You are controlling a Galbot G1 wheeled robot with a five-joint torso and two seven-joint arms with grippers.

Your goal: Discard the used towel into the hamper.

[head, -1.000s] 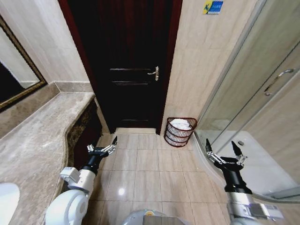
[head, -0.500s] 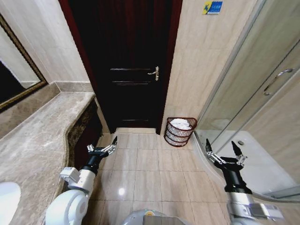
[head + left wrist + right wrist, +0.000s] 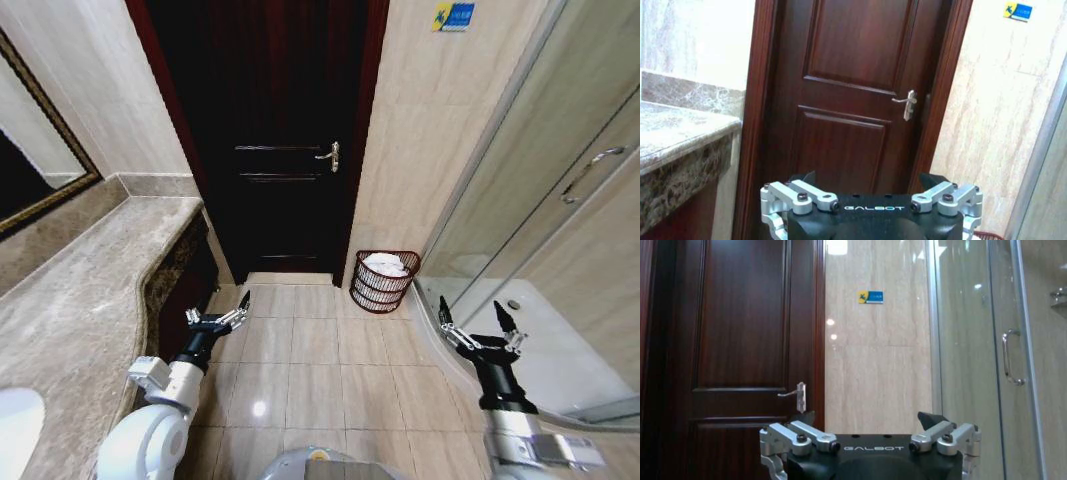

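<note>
Towel [image 3: 387, 266] in ribbed wire hamper [image 3: 381, 291]

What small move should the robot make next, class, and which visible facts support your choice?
Probably none toward the hamper: a white towel already lies inside it, by the wall right of the door. The left gripper and right gripper are both open, holding nothing. Keeping the arms parked seems the sensible move.
</note>
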